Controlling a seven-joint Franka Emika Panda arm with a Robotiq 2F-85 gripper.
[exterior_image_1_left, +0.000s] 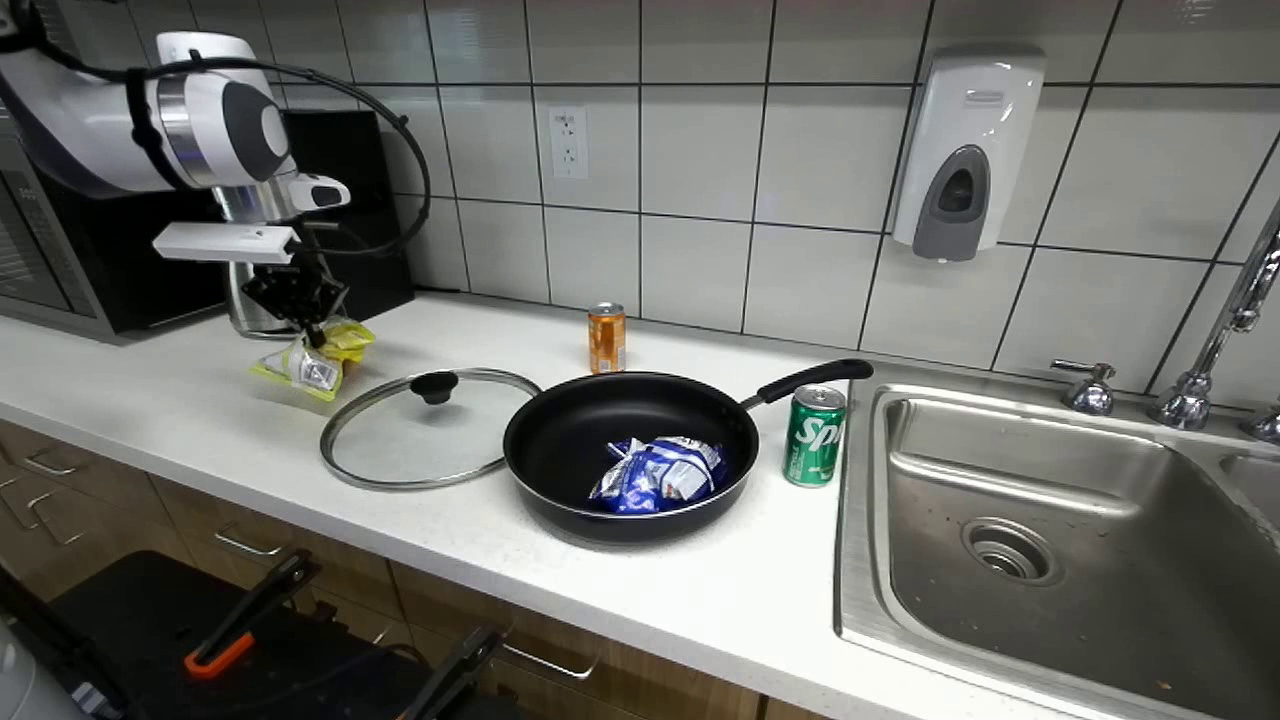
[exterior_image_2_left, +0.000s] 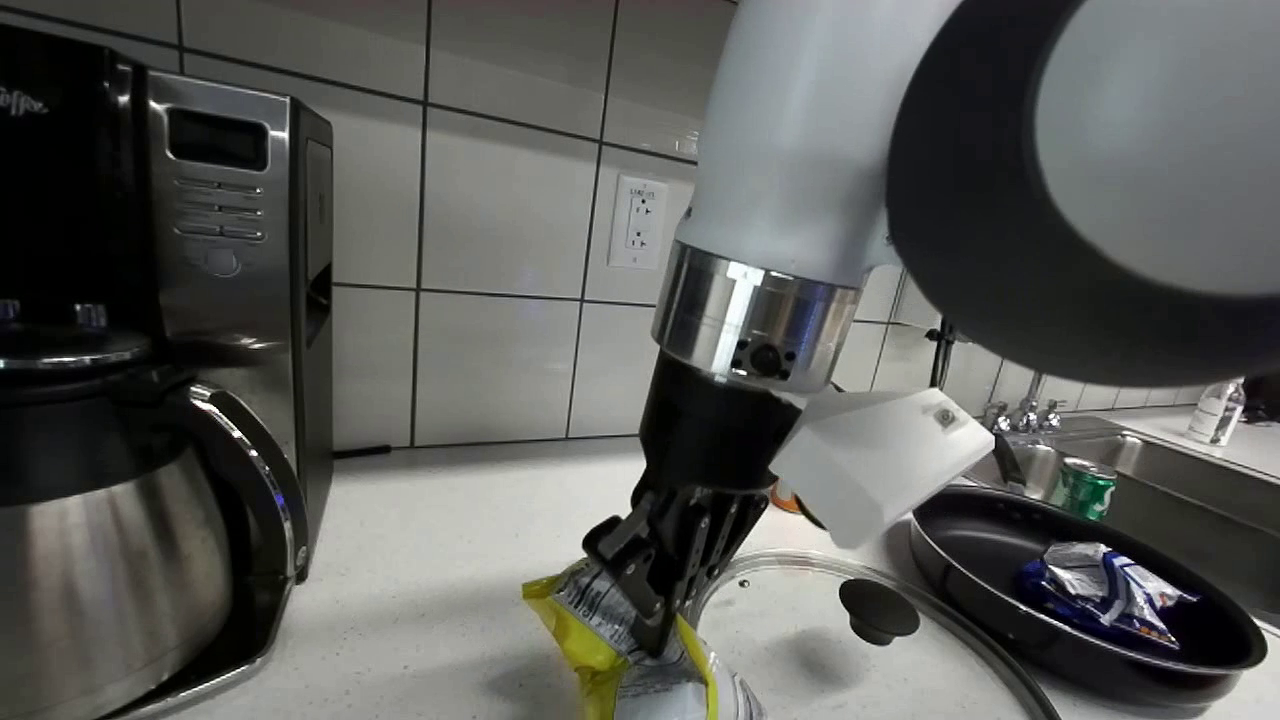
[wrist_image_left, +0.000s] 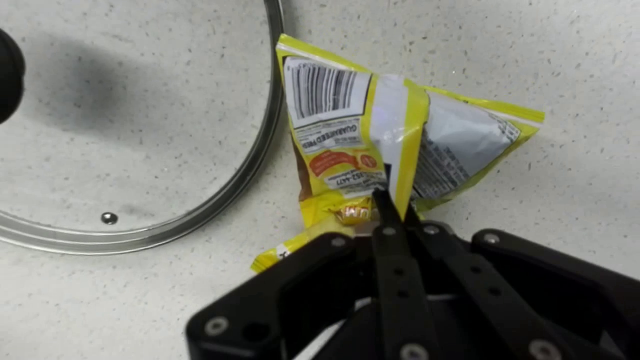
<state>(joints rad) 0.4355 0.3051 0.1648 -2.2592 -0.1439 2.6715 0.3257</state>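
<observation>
Yellow bag (wrist_image_left: 390, 130), black-and-white striped barcode (wrist_image_left: 327, 90); black hand (wrist_image_left: 396, 204); black pan (exterior_image_1_left: 560, 430); blue-and-white packet (exterior_image_1_left: 660, 475); green can (exterior_image_1_left: 813, 445).

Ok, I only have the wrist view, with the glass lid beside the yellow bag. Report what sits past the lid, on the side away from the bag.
Observer: A black frying pan sits past the lid, on the side away from the yellow bag.
Operator: Say what it holds.
Observer: A crumpled blue bag lies inside it.
Operator: Now tell me what stands near its handle.
Observer: A green can, upright, between the black frying pan and the sink.
</observation>
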